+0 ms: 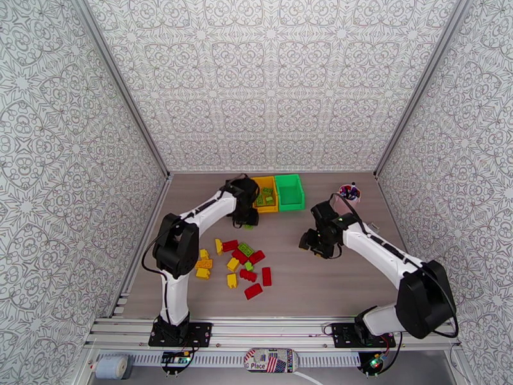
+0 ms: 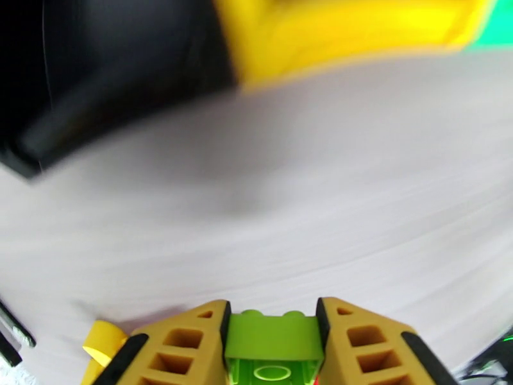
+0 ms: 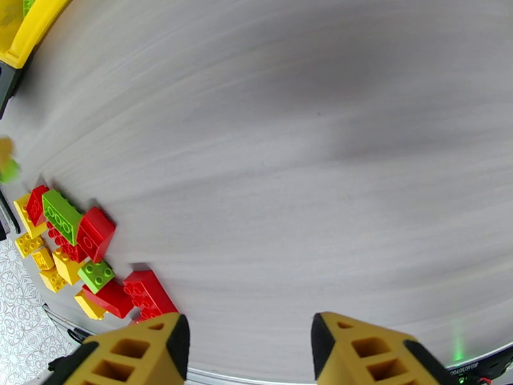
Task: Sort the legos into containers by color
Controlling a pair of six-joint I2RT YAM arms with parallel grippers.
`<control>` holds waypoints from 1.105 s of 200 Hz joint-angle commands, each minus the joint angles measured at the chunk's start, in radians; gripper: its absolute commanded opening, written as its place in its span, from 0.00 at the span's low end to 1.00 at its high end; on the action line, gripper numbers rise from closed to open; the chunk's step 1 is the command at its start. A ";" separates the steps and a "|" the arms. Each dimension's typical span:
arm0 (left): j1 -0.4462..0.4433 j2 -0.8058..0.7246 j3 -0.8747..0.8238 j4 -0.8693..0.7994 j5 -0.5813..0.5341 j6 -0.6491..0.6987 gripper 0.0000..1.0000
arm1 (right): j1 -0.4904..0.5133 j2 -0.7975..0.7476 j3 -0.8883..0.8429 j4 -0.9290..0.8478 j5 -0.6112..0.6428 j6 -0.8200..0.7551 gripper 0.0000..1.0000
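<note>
My left claw (image 2: 272,306) clamped on a green brick (image 2: 274,338) near the yellow bin (image 2: 346,27), right claw (image 3: 249,321) apart, empty.

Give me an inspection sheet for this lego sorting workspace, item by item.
Surface: grey wood-grain table.
Job's things: red, yellow and green legos piled at near left; black bin, yellow bin with green pieces inside, and green bin in a row at the far edge.
Clutter: pink cup of pens at far right.
Grippers: left gripper shut on a green lego; right gripper open, empty.
Cables: black cable looped off the left arm.
Surroundings: patterned walls; aluminium rail at the near edge.
</note>
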 commanded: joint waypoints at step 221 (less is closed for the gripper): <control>0.132 0.148 0.505 -0.125 0.059 -0.099 0.81 | 0.045 0.005 0.055 -0.039 0.031 -0.040 0.61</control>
